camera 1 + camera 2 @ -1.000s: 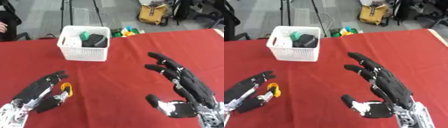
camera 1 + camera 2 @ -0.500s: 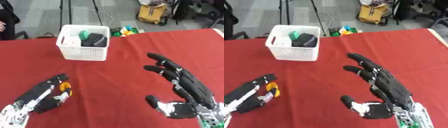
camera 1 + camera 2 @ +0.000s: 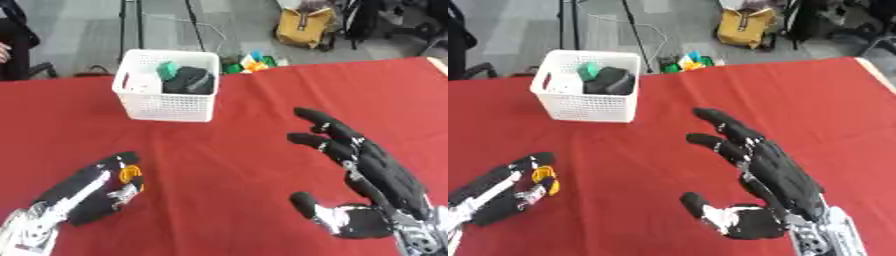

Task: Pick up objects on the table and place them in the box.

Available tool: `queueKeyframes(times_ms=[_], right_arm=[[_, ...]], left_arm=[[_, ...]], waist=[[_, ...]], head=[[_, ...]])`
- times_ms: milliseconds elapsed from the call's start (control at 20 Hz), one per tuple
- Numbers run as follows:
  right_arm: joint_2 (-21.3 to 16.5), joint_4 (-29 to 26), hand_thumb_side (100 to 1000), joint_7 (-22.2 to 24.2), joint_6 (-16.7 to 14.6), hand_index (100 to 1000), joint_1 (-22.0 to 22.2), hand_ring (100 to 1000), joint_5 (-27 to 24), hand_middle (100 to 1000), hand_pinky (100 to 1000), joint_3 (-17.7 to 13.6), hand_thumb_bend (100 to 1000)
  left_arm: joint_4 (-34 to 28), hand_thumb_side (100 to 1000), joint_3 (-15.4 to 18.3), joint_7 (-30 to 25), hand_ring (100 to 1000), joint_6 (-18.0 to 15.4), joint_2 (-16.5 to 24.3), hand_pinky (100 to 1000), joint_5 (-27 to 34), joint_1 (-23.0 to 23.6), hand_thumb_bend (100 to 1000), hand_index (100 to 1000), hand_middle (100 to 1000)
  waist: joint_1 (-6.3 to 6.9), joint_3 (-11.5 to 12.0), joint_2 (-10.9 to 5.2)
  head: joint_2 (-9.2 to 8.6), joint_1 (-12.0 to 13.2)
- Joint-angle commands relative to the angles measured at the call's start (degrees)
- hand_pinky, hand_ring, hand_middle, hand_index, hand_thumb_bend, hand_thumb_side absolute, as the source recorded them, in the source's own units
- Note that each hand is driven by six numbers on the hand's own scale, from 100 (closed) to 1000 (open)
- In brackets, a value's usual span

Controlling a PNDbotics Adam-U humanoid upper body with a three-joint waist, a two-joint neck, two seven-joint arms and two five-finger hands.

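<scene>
Left hand (image 3: 83,197) has closed in on the small orange ring-shaped object (image 3: 129,174); fingers lie nearly straight, thumb against it, on the red-covered desk (image 3: 227,145). Right hand (image 3: 767,187) hovers open, holding nothing. White perforated plastic box (image 3: 166,92) stands well beyond, holding dark and green items.

Left hand (image 3: 83,195) low, flat; right hand (image 3: 372,172) open, raised.

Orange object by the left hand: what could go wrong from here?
The orange object sits at the left hand's fingertips rather than in the palm, so it may slip on lifting. The white box already holds dark and green items, and stands well away, so a drop en route seems possible.
</scene>
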Motion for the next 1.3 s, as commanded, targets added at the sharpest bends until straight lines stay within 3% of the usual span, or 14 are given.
queueKeyframes(times_ms=[50,1300], right_arm=[[0.1,-1.4,1000,0.2,-0.1,902,-0.2,1000,-0.1,1000,808,-0.1,434],[0.1,-1.4,1000,1.2,0.0,888,-0.4,1000,-2.1,1000,787,-0.3,426]], left_arm=[[-0.5,1000,0.5,-0.2,1000,0.3,0.9,1000,0.2,-0.7,244,1000,1000],[4.1,1000,0.1,0.9,1000,-0.1,1.1,1000,-8.9,-0.6,150,1000,1000]], waist=[[0.01,0.0,-0.83],[-0.11,0.2,-0.64]], head=[[-0.47,-0.1],[-0.64,-0.3]])
